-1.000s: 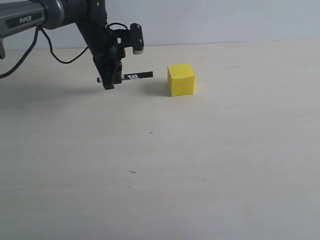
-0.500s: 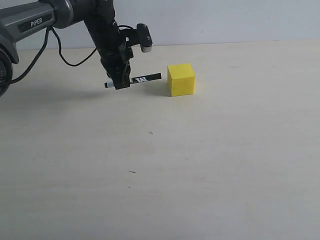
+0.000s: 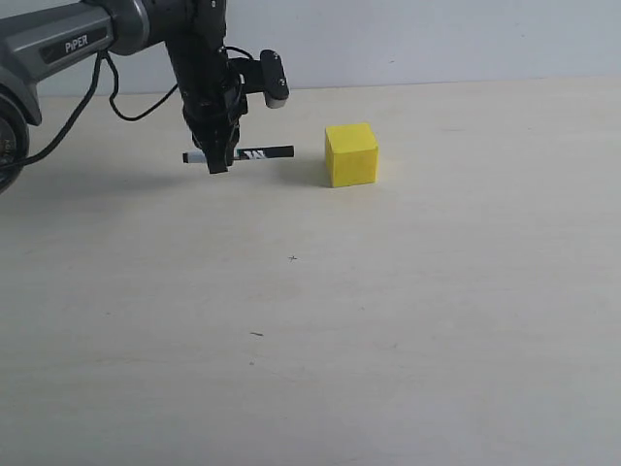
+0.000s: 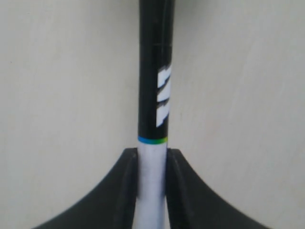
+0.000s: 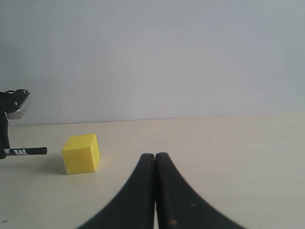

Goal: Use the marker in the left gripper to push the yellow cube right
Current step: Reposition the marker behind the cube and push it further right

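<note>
Left tool (image 3: 218, 160), a black two-fingered claw, pinches the slim black-and-white marker (image 3: 262, 152) by its white barrel. The marker is held level, low over the pale table (image 3: 388, 311), so its black cap end points at the small matte yellow cube (image 3: 350, 155) right of the tool, not touching. The gap appears wider than half a second ago; the marker was tilted then and is level now.

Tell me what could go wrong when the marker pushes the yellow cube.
1. The jaws clamp the marker only on its white lower barrel, with the long black part sticking out; the push might make it slide back or swing.
2. Its tip is narrow and apart from the yellow cube; hitting off centre, it might turn the cube instead of sliding it right.
</note>
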You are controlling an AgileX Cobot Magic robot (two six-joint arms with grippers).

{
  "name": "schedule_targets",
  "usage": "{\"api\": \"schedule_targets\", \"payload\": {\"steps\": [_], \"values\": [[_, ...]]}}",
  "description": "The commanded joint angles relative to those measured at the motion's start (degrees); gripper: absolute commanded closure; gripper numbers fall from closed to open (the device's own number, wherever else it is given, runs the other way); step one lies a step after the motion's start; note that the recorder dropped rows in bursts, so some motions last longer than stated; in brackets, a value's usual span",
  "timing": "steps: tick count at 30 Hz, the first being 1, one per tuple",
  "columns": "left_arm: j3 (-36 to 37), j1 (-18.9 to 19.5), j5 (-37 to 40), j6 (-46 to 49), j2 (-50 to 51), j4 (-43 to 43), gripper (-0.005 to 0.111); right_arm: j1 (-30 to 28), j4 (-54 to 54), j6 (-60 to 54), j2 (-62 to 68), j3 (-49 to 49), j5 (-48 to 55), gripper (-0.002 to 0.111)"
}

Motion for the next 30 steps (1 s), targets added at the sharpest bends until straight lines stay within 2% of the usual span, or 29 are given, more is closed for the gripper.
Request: {"api": "schedule_targets", "payload": {"steps": [1,8,15,19,26,30], "values": [[-1.4,-0.37,0.18,-0.71,0.34,-1.26,0.107,-0.06,-0.09,-0.16,-0.27,0.26,-0.28,0.108],[-2.16,-1.61,-1.91,-1.47,1.88,-1.14,0.107,-0.06,-0.09,-0.16,-0.27,0.26,-0.28,0.108],[-2.16,-5.14,-9.25,-2.12,2.54,-2.66,0.107,-0.06,-0.09,-0.16,-0.27,0.26,-0.28,0.108],[-2.16,-5.64,-8.93,-1.99,2.54,-2.47,0.107,-0.06,-0.09,-0.16,-0.27,0.26,-0.28,0.108],[-2.16,-1.41,-5.78,-4.12,2.54,-0.96,0.107,-0.06,-0.09,-0.16,-0.27,0.26,-0.28,0.108],[-2.16,-0.24,-5.09,-5.61,2.54,-1.31,0.107,-0.06,-0.09,-0.16,-0.27,0.26,-0.28,0.108]]}}
